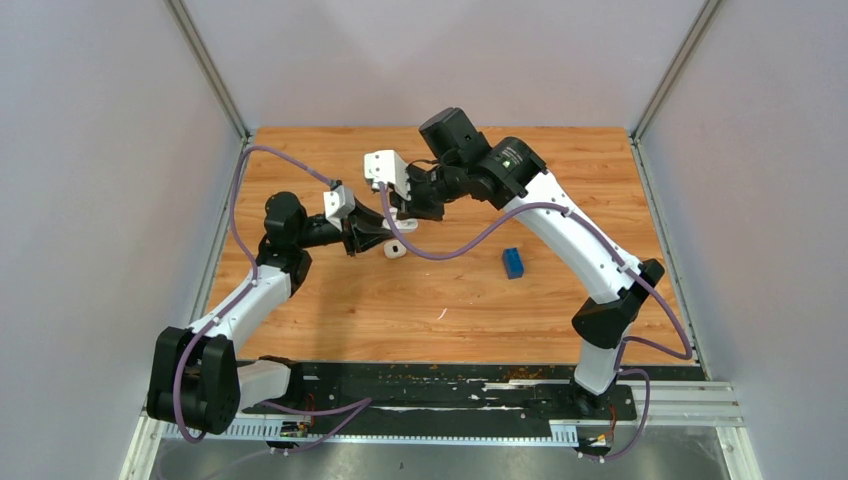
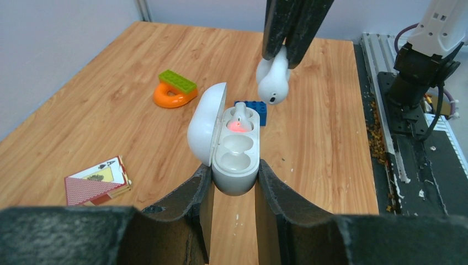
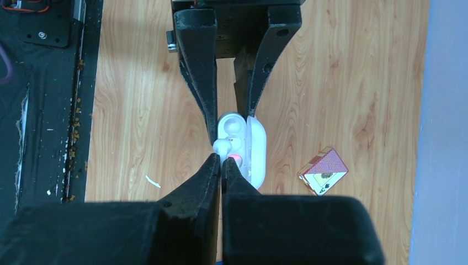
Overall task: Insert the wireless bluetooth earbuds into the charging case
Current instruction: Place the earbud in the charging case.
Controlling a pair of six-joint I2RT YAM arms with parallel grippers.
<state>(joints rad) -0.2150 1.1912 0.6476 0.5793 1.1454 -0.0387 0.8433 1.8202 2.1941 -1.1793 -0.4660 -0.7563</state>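
Cream-white and rounded, the charging case (image 2: pixel 232 149) is held up off the wooden desk (image 2: pixel 138 66) by the left claw (image 2: pixel 234 176). Its two dark fingers (image 2: pixel 193 190) press against the lower body of the case from either side. The lid stands swung open to the left, so both sockets face up. The near socket is bare. In the far one sits an earbud (image 2: pixel 238 113), stem up, with a small red glow at its base.

The right claw (image 2: pixel 284 55) reaches down from above with its fingers pressed together on the second earbud (image 2: pixel 273 83). That bud hangs with its rounded end down, just above the far end of the case and a little to its right, with a clear gap between them in the left wrist view. In the right wrist view the pinched bud lies right over the open sockets, next to the red glow.

On the desk behind the case lies a blue brick (image 2: pixel 259 110). Further back and to the left is an orange curved piece (image 2: pixel 174 98) with a green brick (image 2: pixel 176 81) resting on top of it. A small stack of playing cards (image 2: pixel 96 182), red backs showing, lies on the desk well to the left of the case. A thin white sliver (image 3: pixel 153 181) lies on the wood near the black base plate (image 3: pixel 44 110) at the desk's edge.
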